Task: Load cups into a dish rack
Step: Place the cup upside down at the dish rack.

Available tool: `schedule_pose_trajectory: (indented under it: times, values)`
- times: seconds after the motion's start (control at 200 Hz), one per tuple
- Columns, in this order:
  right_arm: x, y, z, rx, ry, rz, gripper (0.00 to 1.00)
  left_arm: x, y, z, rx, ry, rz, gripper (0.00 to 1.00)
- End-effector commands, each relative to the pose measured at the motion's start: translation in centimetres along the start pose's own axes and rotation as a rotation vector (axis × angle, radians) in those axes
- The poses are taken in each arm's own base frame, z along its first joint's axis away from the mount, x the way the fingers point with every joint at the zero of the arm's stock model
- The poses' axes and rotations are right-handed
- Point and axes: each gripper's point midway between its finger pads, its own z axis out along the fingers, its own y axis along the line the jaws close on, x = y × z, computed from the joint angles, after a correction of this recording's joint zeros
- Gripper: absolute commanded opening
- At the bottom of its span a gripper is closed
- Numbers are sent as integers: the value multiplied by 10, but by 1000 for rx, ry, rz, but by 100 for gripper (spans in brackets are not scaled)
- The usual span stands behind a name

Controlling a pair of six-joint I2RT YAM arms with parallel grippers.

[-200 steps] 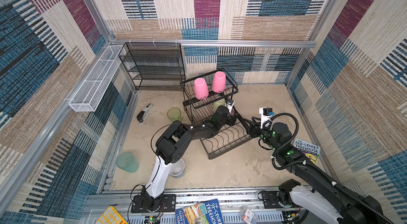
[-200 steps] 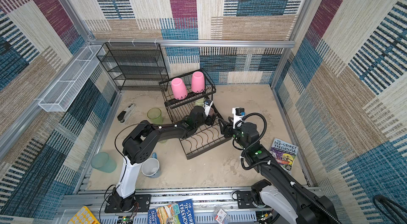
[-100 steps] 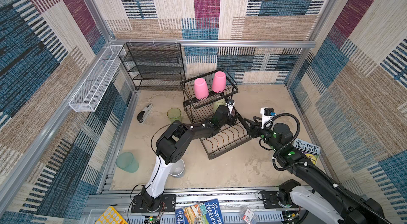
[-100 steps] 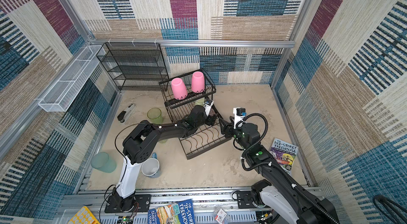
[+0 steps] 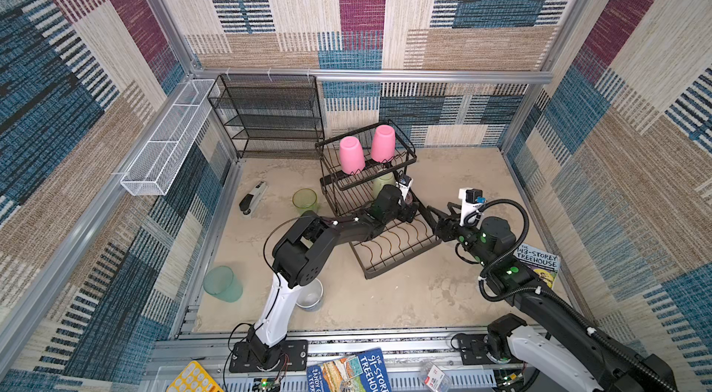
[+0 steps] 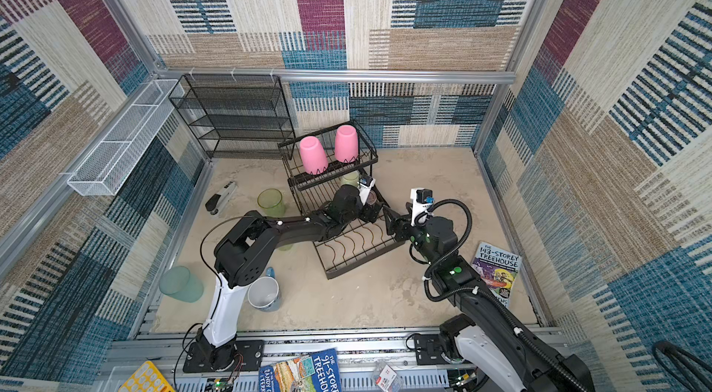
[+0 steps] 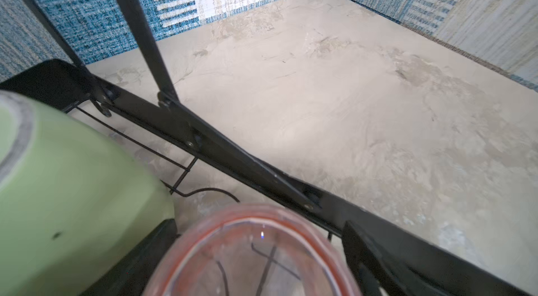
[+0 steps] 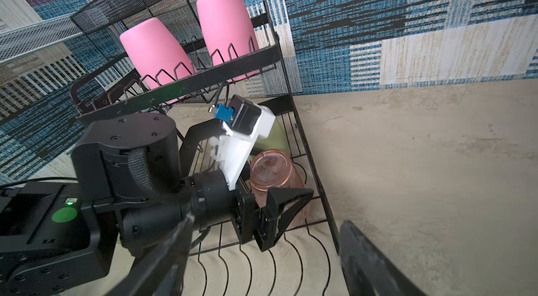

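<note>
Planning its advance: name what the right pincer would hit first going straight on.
Likely the left pincer, open at the clear-pink cup in the dish rack; depth unclear, the rack's rim might come first.

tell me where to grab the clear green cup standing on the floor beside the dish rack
Probably the rim of the green cup, coming from above, one pincer finger inside and one outside: it stands upright, mouth open upward, apart from the dish rack.

Sandy beige tabletop [image 5: 443,293]: dish rack [image 5: 368,274] in the middle, green cup [image 5: 304,201] and stapler [image 5: 252,197] beside it, teal cup [image 5: 223,284] and mug [image 5: 310,295] up front, book [image 5: 537,263] by the wall.
</note>
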Motion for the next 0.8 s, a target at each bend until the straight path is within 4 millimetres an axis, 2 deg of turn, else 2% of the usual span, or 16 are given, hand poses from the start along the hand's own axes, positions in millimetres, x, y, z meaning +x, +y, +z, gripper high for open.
schedule_pose_trajectory:
  times: [0.0, 0.18, 0.576, 0.791]
  values:
    - [-7, 0, -2, 5, -22, 10, 83, -11, -7, -8, 14, -19, 56, 93]
    - [-10, -1, -7, 15, -30, 22, 87, -12, -16, -18, 24, -18, 98, 93]
    - [-22, 4, -16, 2, -55, 34, 90, -14, -21, -41, 11, -38, 166, 94]
    - [-28, 7, -20, -7, -63, 33, 90, -10, -19, -42, 3, -16, 237, 91]
